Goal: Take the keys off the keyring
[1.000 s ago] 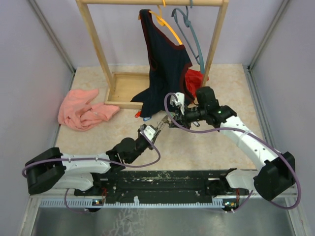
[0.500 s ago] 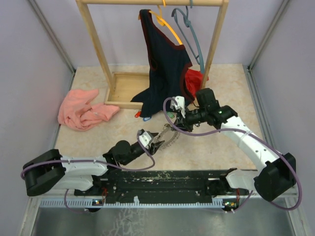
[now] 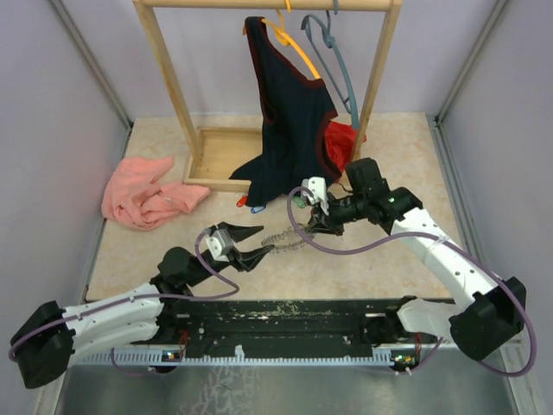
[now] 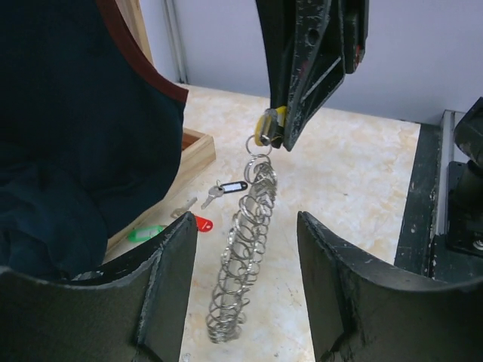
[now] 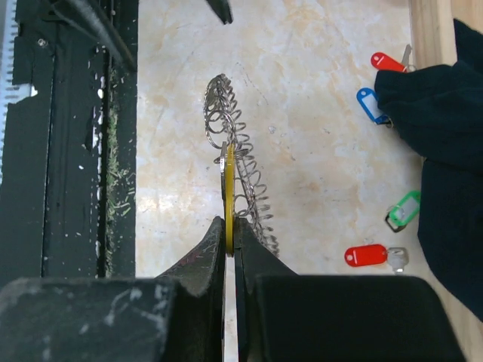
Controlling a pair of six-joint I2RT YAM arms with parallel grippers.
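Yellow tag (image 5: 229,188) sits edge-on, its key hidden; blue tag (image 5: 368,103) slips under the dark garment (image 5: 445,113); green tag (image 4: 147,234) is beside the garment.

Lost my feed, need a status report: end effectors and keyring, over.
Left end effector open, straddling keyring, no grip. Right end effector shut on yellow tag, keyring dangling below. Four tagged keys loose by dark garment.

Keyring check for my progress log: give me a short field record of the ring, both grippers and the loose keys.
keyring: chain of silver wire rings, hanging from a yellow tag
right gripper: jaws shut on the yellow tag
left gripper: jaws open, gripping nothing
loose keys: four on the table by the dark garment; tags red, green, blue, red
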